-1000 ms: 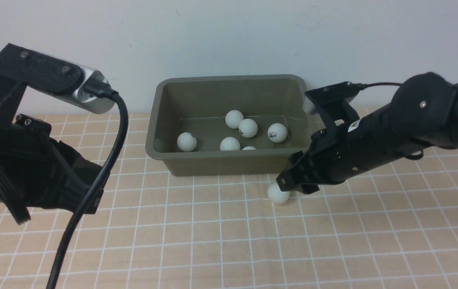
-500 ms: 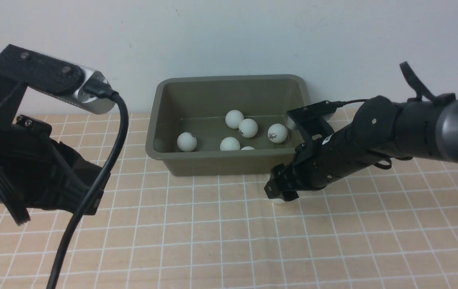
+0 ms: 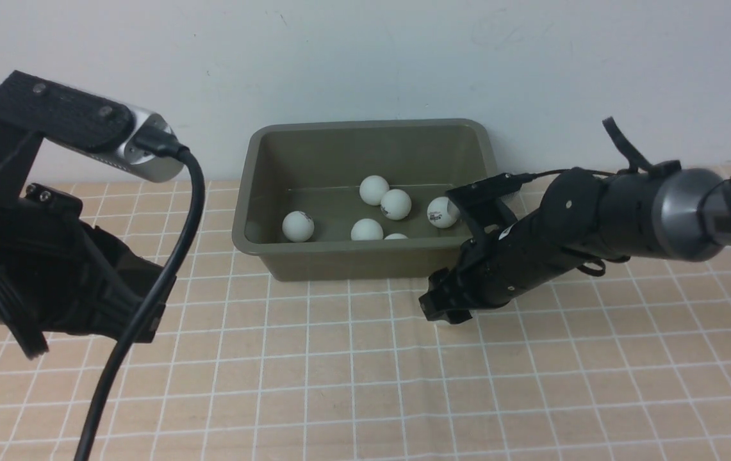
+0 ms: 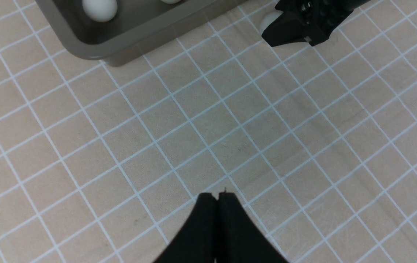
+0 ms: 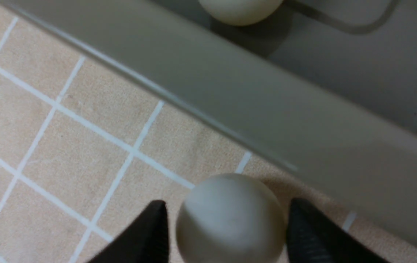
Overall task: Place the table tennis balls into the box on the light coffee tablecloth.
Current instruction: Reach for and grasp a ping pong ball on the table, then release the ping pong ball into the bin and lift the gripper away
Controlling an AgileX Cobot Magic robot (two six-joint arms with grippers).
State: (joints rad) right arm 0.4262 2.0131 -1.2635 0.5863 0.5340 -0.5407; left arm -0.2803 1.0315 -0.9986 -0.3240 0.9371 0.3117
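Progress looks nearly complete: in the front view six table tennis balls [image 3: 396, 203] lie inside the box [image 3: 352, 264] at upper centre of the frame, one of them half hidden behind the near wall, and the light coffee tablecloth [image 3: 339, 384] shows no loose ball in the open. The right gripper [image 3: 445, 308] is down on the cloth just below the box's lower right corner, covering whatever it works on, while the left arm [image 3: 51, 282] hangs idle at the left edge. In the left wrist view the left gripper [image 4: 218, 199], at bottom centre, is clenched on nothing, its tips pressed together above bare cloth; at upper right a white sliver of the last ball [image 4: 268, 21] peeks out beside the right gripper's tips. In the right wrist view that ball sits on the cloth at bottom centre, just beside the box's outer wall, bracketed by two spread fingertips [image 5: 153, 233]. A thin strip of cloth shows on one side, so the jaws look released rather than clamped. What is left, by this reading: close, lift, and drop this seventh ball into the box.
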